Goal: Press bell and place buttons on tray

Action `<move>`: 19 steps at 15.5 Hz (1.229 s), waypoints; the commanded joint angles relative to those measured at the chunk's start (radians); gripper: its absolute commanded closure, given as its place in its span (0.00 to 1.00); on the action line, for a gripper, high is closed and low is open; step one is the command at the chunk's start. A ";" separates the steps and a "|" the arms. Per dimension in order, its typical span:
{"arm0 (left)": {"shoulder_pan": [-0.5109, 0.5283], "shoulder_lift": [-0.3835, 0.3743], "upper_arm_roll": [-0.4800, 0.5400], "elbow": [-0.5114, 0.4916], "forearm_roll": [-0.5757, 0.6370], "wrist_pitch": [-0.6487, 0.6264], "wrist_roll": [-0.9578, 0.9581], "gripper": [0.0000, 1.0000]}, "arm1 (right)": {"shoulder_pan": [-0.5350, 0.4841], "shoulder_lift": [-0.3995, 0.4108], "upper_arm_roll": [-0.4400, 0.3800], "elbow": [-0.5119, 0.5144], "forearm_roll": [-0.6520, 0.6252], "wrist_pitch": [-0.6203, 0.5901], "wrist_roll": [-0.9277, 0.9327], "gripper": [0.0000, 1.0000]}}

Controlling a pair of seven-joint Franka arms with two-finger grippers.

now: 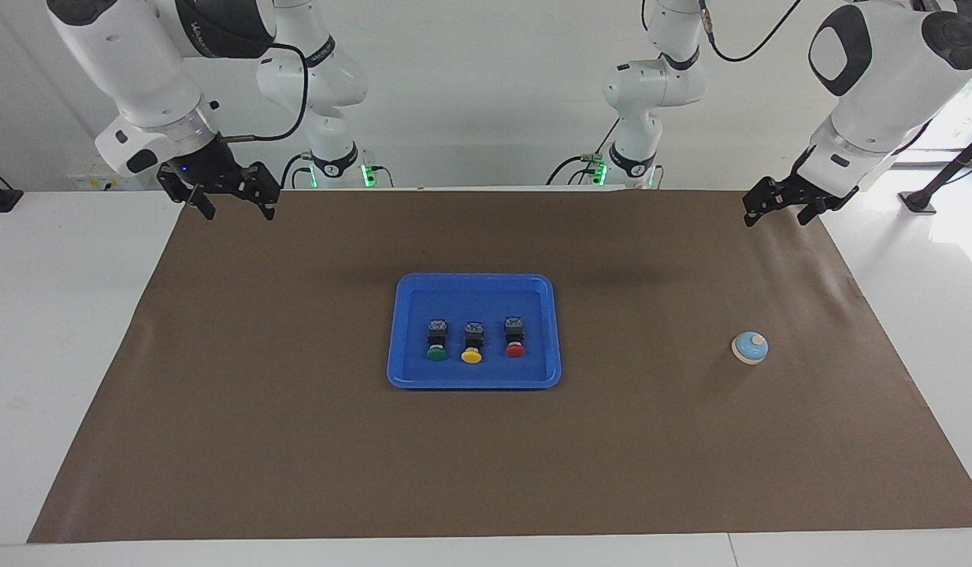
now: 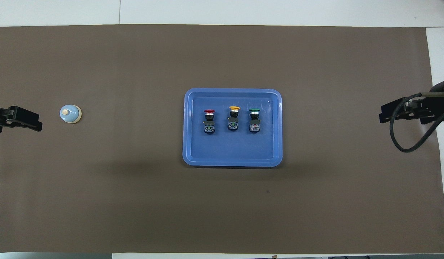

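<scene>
The blue tray (image 1: pixel 474 376) (image 2: pixel 232 158) lies in the middle of the brown mat. On it, three buttons lie on their sides in a row: green (image 1: pixel 436 347) (image 2: pixel 254 119), yellow (image 1: pixel 472 350) (image 2: pixel 234 118) and red (image 1: pixel 515 344) (image 2: pixel 209 121). The light-blue bell (image 1: pixel 750 347) (image 2: pixel 70 113) stands alone toward the left arm's end. My left gripper (image 1: pixel 776 216) (image 2: pixel 17 120) hangs open and empty over the middle of the mat's edge at the left arm's end. My right gripper (image 1: pixel 235 206) (image 2: pixel 405 111) hangs open and empty over the middle of the mat's edge at the right arm's end.
A brown mat (image 1: pixel 297 441) (image 2: pixel 135 201) covers most of the white table (image 1: pixel 53 331). A cable (image 2: pixel 405 144) loops below the right gripper's wrist. Nothing else lies on the mat.
</scene>
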 commanded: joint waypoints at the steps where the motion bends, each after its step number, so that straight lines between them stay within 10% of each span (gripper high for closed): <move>1: 0.000 -0.010 0.002 0.003 -0.008 -0.016 -0.009 0.00 | -0.020 0.017 0.007 -0.019 0.001 0.037 -0.035 0.00; 19: 0.000 -0.010 0.002 0.003 -0.008 -0.016 -0.009 0.00 | -0.012 0.015 0.007 -0.007 -0.042 0.026 -0.029 0.00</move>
